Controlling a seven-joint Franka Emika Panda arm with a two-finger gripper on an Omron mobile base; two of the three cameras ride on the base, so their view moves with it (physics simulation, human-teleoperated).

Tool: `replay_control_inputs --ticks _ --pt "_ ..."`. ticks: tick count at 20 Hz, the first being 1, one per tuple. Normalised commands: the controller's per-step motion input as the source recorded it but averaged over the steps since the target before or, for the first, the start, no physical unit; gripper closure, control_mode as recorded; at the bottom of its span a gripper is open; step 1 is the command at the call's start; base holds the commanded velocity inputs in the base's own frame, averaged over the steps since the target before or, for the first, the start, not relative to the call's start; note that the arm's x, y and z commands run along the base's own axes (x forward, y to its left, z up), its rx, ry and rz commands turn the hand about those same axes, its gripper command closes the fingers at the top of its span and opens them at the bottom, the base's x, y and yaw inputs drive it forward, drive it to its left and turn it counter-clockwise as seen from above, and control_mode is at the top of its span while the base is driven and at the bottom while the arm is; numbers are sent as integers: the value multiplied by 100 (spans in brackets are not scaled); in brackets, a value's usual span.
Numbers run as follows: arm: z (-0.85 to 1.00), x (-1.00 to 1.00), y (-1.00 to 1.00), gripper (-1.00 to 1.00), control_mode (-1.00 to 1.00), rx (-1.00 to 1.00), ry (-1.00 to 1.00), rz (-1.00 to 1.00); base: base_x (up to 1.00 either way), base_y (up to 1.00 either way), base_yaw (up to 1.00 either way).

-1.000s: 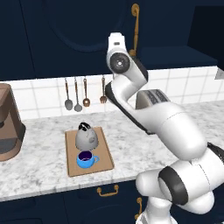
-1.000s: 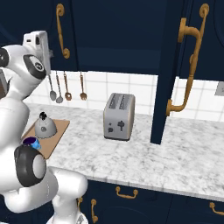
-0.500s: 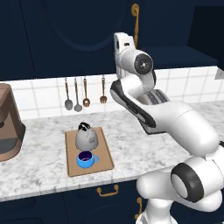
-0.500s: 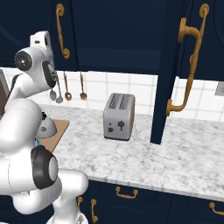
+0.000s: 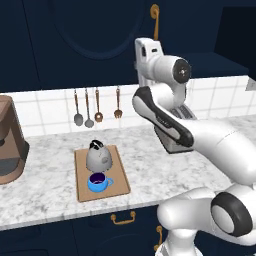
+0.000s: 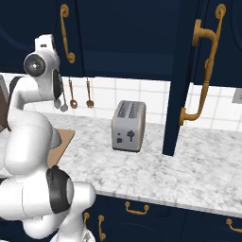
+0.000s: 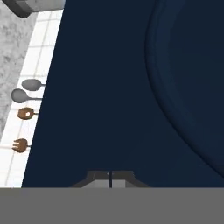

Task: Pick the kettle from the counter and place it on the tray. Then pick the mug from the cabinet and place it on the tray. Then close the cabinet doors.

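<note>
Kettle and mug both sit on the tray, mug just nearer than kettle, so pick/place steps look done. What's left: cabinet doors.

Change over last sec: arm swung w/ elbow moving right and hand moving right across the left door. In left base view the wrist now sits further right than before, hand up by that door's right edge, just below its gold handle. Kettle, mug, tray unmoved; base hasn't driven, scene framing same.

Gripper: fingers together, nothing between them. Hand view has tips right up against the navy door panel, arched moulding curving on the right, hanging utensils and tiles off to the left. Can't tell if tips actually touch the panel.

Left door looks flush w/ cabinet front in left base view, prob closed or nearly. Right door stands open, edge-on over the counter right of the toaster, its handle facing the cam.

Meaning: on the last stage. Shut fingers suit a push, not a grasp. Judgement: once left door is seated, arm must cross to the right door, well apart from hand now. Risk: swinging past toaster or clipping the open door's edge.
</note>
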Motion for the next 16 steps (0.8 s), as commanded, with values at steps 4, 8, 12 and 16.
replay_control_inputs --ticks 4,8,12,16 --pt "0 -95 -17 100 -100 0 -3 0 0 0 0" --pt "0 -100 -29 100 -100 0 -10 0 0 0 0" --pt "-3 -94 -44 100 -100 1 11 -1 0 0 0" --pt "-12 -37 -74 100 -100 12 25 -3 0 0 0"
